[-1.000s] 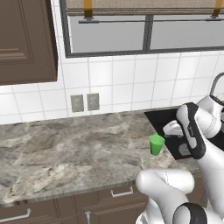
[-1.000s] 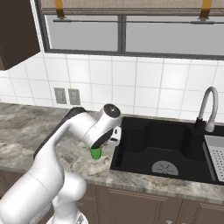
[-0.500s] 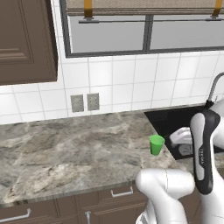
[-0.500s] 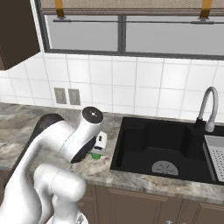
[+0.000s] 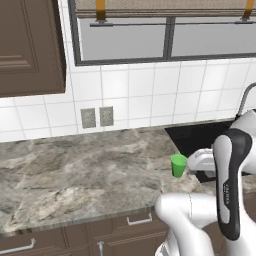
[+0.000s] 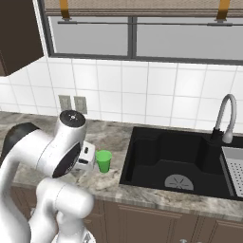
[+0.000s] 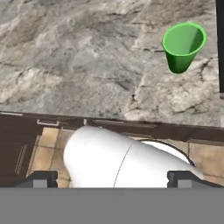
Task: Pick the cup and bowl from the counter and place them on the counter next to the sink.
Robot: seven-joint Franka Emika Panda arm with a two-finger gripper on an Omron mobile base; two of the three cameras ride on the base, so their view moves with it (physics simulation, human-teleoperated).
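Cup point(image 5: 178, 165) stands upright on the stone counter point(image 5: 75, 170), just beside the left edge of the black sink point(image 6: 180, 159) and apart from the gripper point(image 7: 111, 177); its placement looks complete. Gripper jaws stand wide with nothing between them, the two dark finger tips set far apart at the bottom of the hand view, looking down past the counter edge.

Risks, as judged: the cup sits near the white wrist point(image 6: 88, 159), so a careless swing of the arm could tip it or push it into the basin. Wooden bowl cannot be located from here; the base will probably have to drive to reach it, and a jolt then could upset the light cup.

Markings: no brand, label or legible writing on cup, counter or faucet point(image 6: 227, 118); small brand lettering on the arm's black band
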